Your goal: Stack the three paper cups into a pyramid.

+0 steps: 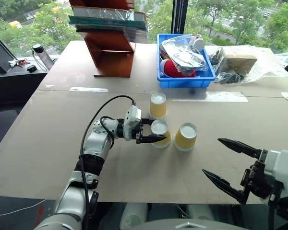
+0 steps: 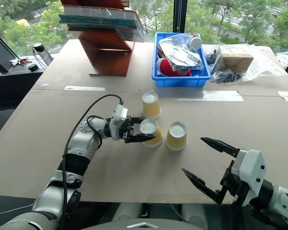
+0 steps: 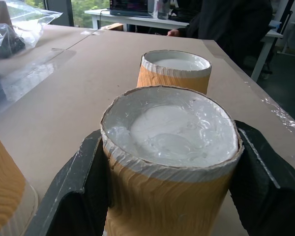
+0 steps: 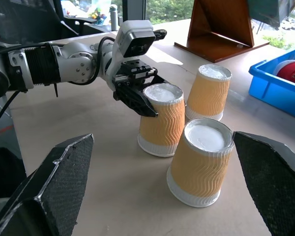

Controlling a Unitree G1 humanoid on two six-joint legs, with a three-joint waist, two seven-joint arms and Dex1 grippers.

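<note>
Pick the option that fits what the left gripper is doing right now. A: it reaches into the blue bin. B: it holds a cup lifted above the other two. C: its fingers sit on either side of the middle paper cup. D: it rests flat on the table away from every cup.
C: the left gripper has one black finger on each side of the middle cup, which stands upside down on the table between the other two cups.

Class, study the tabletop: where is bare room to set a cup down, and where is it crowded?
Bare table lies to the robot's left of the left gripper, and between the three paper cups and the right gripper. Crowded: the far edge, with the blue bin and wooden rack.
</note>
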